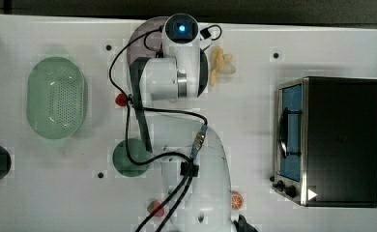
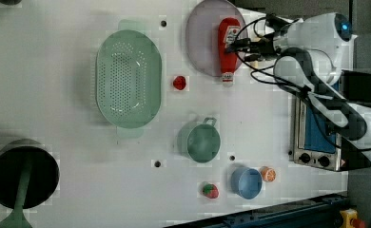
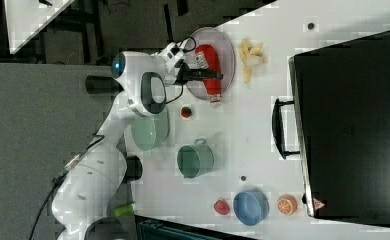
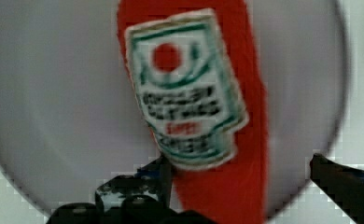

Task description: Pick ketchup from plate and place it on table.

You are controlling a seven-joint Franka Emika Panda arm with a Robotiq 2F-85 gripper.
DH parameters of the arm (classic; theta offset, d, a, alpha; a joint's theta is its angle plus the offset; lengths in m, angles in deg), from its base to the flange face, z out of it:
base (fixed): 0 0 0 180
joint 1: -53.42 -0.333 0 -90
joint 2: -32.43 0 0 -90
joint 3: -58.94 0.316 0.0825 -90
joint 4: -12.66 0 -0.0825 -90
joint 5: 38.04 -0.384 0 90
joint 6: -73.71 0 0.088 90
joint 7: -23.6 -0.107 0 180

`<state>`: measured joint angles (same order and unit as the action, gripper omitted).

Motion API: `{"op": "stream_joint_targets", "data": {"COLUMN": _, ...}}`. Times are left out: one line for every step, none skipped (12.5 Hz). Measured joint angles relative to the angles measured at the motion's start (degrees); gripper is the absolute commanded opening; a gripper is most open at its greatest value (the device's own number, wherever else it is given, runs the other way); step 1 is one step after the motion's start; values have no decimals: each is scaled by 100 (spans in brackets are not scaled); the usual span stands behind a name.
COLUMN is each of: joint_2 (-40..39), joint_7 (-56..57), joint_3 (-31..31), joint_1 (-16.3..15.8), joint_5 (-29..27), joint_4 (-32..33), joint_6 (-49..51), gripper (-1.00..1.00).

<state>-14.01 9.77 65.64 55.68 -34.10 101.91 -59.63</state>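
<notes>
- Top view: the white arm covers most of the plate [image 1: 139,30]; a green perforated basket [image 1: 56,96] lies at the top view's left, a dark toaster oven [image 1: 331,140] at its right.
- Left view: the slender red ketchup [image 2: 228,45] lies flat on the lilac plate [image 2: 200,38], its whitish cap over the rim above the white table [image 2: 55,57]; a small red ball [image 2: 179,82] is near.
- Right view: the gripper [image 3: 203,75] hangs above the bottle.
- Wrist view: the fingers [image 4: 159,175] spread wide, one on each side of the labelled bottle [image 4: 245,93], gripping nothing.

Ketchup [image 3: 209,67] is lying flat on the plate [image 3: 229,45], cap poking past the rim over the table [image 3: 253,125]. Gripper [image 3: 210,75] is hovering spread wide over the bottle.
</notes>
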Motion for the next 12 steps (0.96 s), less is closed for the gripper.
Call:
{"op": "stream_joint_targets", "data": {"joint_2": -143, "joint_7": 11, "joint_3": 17, "joint_1": -21, "joint_5": 0, "joint_4": -112, "joint_6": -39, "gripper": 100}}
{"op": "stream_joint_targets", "data": {"joint_2": -269, "joint_7": 25, "joint_3": 39, "joint_1": -26, "joint_5": 2, "joint_4": -179, "joint_6": -173, "gripper": 100}}
{"op": "stream_joint_targets", "data": {"joint_2": -403, "joint_7": 25, "joint_3": 56, "joint_1": -29, "joint_5": 33, "joint_4": -257, "joint_6": -319, "gripper": 100}}
{"op": "stream_joint_targets", "data": {"joint_2": -537, "joint_7": 31, "joint_3": 43, "joint_1": -45, "joint_5": 77, "joint_4": -375, "joint_6": -366, "gripper": 100}}
{"op": "stream_joint_targets", "data": {"joint_2": -604, "joint_7": 31, "joint_3": 14, "joint_1": -68, "joint_5": 73, "joint_4": -420, "joint_6": -392, "gripper": 100}}
{"op": "stream_joint_targets", "data": {"joint_2": -607, "joint_7": 36, "joint_3": 5, "joint_1": -75, "joint_5": 75, "joint_4": -425, "joint_6": -411, "gripper": 100}}
{"op": "stream_joint_targets", "data": {"joint_2": -604, "joint_7": 36, "joint_3": 8, "joint_1": -75, "joint_5": 91, "joint_4": -448, "joint_6": -406, "gripper": 93}}
{"op": "stream_joint_targets", "data": {"joint_2": -599, "joint_7": 36, "joint_3": -3, "joint_1": -83, "joint_5": 99, "joint_4": -448, "joint_6": -420, "gripper": 69}}
{"op": "stream_joint_targets", "data": {"joint_2": -579, "joint_7": 36, "joint_3": -20, "joint_1": -94, "joint_5": 93, "joint_4": -470, "joint_6": -408, "gripper": 43}}
{"op": "stream_joint_targets", "data": {"joint_2": -560, "joint_7": 36, "joint_3": -16, "joint_1": -85, "joint_5": 89, "joint_4": -520, "joint_6": -394, "gripper": 27}}
{"op": "stream_joint_targets", "data": {"joint_2": -537, "joint_7": 39, "joint_3": -17, "joint_1": -83, "joint_5": 90, "joint_4": -554, "joint_6": -431, "gripper": 27}}
{"op": "stream_joint_targets", "data": {"joint_2": -523, "joint_7": 42, "joint_3": -24, "joint_1": -89, "joint_5": 100, "joint_4": -560, "joint_6": -512, "gripper": 27}}
